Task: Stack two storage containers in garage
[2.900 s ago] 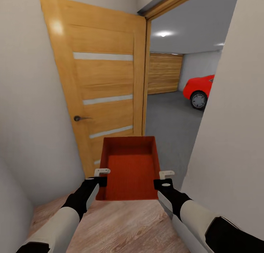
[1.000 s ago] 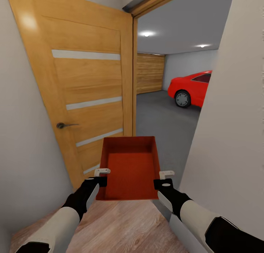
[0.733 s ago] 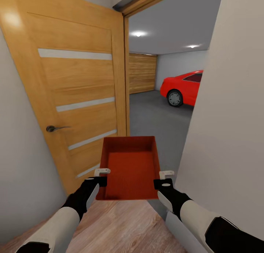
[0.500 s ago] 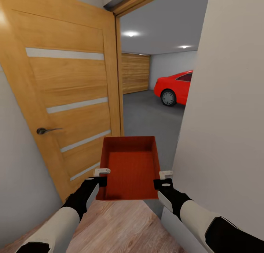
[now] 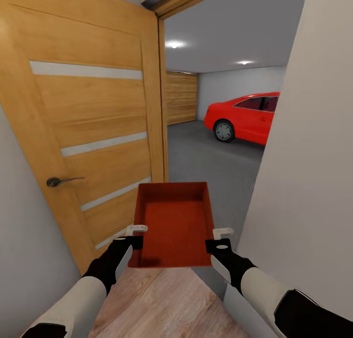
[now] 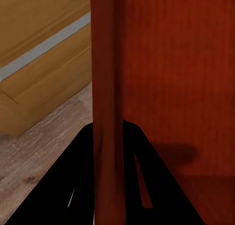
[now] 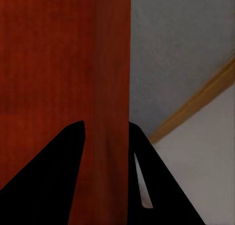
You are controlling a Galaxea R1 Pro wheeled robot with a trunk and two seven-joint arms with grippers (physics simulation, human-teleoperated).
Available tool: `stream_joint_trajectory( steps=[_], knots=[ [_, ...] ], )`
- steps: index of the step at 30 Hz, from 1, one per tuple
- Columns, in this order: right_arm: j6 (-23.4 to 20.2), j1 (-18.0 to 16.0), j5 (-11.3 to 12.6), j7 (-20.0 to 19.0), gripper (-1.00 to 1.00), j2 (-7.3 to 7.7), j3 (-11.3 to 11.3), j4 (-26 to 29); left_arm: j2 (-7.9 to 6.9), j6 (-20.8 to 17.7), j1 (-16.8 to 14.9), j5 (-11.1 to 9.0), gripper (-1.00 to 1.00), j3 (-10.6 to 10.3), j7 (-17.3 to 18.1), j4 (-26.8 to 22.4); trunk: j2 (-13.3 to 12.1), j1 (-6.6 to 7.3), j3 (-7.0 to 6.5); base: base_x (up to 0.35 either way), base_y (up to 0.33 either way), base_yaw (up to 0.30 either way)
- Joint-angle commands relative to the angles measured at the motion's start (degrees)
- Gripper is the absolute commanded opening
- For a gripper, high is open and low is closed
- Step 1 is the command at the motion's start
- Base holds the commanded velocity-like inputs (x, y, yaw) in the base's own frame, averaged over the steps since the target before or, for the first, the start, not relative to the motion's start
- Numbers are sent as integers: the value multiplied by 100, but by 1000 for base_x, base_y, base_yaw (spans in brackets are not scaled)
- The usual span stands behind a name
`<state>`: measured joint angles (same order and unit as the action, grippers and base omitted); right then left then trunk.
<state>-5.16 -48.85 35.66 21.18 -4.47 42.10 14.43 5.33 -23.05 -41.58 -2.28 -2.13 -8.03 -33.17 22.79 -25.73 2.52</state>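
The orange-red rectangular open-topped storage container (image 5: 171, 225) is carried in the air in front of the robot, just before the doorway of the garage. The left tool (image 5: 136, 235) pinches the container's left wall near the corner closest to the robot. In the left wrist view the two black fingers (image 6: 78, 186) stand one on each side of this thin red wall (image 6: 105, 112), pressed against it. The right tool (image 5: 221, 238) pinches the right wall of the container in the same way; in the right wrist view the dark fingers (image 7: 54, 176) clamp the wall (image 7: 115, 88) between them. The container looks level and has nothing inside.

To the left of the container is the open light-brown wooden door with four pale horizontal strips (image 5: 93, 132) and a dark metal lever handle (image 5: 59, 181). Beyond the container, through the doorway, lies the dark grey concrete floor (image 5: 211, 156) of the garage. On this floor, far behind the container and to its right, stands a bright red car (image 5: 242, 117). A wide wooden-plank garage door (image 5: 181, 97) is at the far end. A pale wall (image 5: 314, 156) rises to the right of the container, and light wood-plank flooring (image 5: 162, 303) is below it.
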Motion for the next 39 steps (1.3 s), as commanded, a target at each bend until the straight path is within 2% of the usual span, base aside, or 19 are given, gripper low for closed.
stream_joint_trajectory(
  steps=[1, 14, 35, 39],
  knots=[
    [-20, -11, -165, 448, -100, -1, -132, 68, 3, -24, 2, -115, -100, -41, -58, 11, 13, -6, 14, 206, 249, 0],
    [-29, -11, -165, 440, -100, -10, -132, 68, 3, -17, 1, -115, -100, -41, -67, 10, 13, -6, 14, 186, 190, -212],
    [-29, -11, -165, 439, -100, -8, -131, 68, 3, -15, 1, -107, -100, -41, -67, 4, 13, -6, 14, 110, 94, -245],
    [-29, -11, -165, 442, -100, -10, -132, 68, 3, -15, 1, -106, -100, -41, -67, 9, 13, -6, 14, 105, 88, -92]
  ],
)
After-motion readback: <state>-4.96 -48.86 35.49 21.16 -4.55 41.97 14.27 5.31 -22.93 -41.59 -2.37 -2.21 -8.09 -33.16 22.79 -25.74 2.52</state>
